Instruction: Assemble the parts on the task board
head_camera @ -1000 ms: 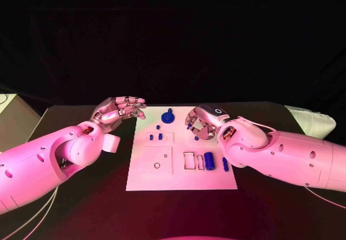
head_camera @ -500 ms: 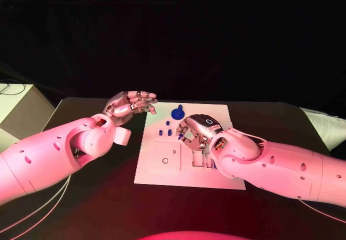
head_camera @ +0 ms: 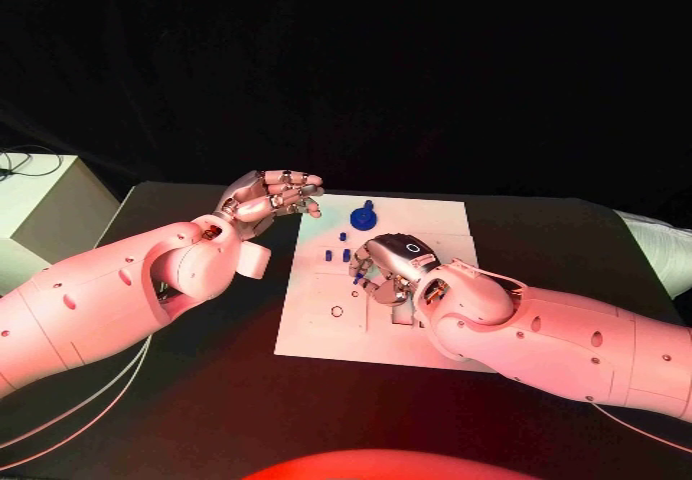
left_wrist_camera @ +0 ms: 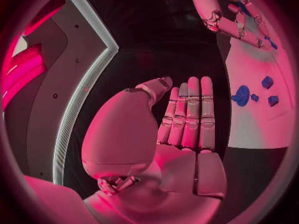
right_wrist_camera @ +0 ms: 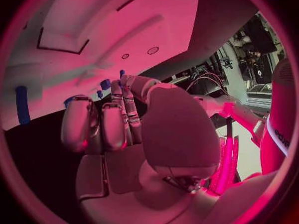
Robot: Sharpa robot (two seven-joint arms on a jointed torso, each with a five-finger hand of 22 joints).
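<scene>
Blue parts (head_camera: 348, 256) — half-hidden under right hand (head_camera: 387, 262)

The black table (head_camera: 188, 380) carries the white task board (head_camera: 325, 335) – it lies flat near the middle. On the far left a pale box (head_camera: 43, 215) stands at the table's edge, but whether it rests on the table I cannot tell.

Parts (head_camera: 362, 215) on task board (head_camera: 433, 228)
</scene>
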